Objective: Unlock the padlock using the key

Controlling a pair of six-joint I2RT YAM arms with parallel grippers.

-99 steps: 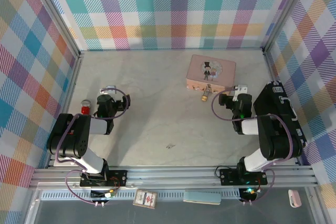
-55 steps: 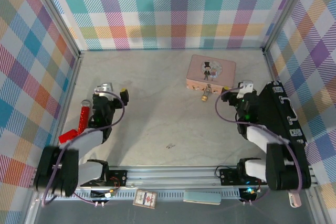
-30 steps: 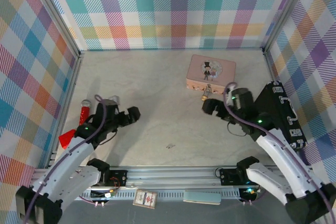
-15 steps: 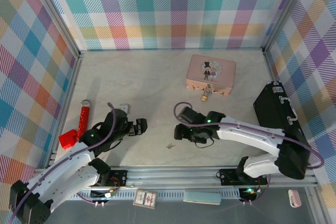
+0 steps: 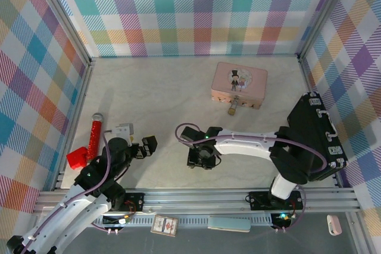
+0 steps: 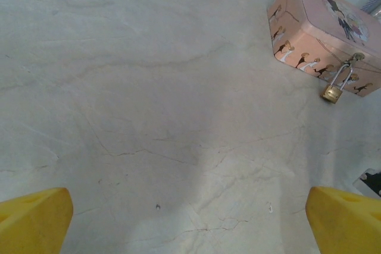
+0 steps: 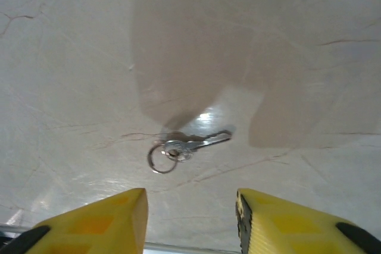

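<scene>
The key (image 7: 196, 143), thin and silvery on a small ring, lies flat on the marble table just beyond my right gripper (image 7: 190, 224). Its yellow fingers (image 7: 95, 224) stand apart on either side, with nothing between them. From above, the right gripper (image 5: 199, 159) points down at the front middle of the table. The brass padlock (image 6: 331, 92) hangs by its shackle from the pink tin (image 6: 321, 28), also seen from above as the padlock (image 5: 233, 107) in front of the tin (image 5: 239, 82). My left gripper (image 5: 146, 147) is wide open over bare table, far from both.
A red cylinder tool (image 5: 93, 134) with a red block lies near the left wall. A black case (image 5: 312, 138) stands along the right wall. The right arm stretches across the front of the table. Plaid walls close in three sides.
The right arm swung from beside the tin down to the front middle over the key, and its jaws narrowed. The left arm drew back toward the near left, still wide open.
</scene>
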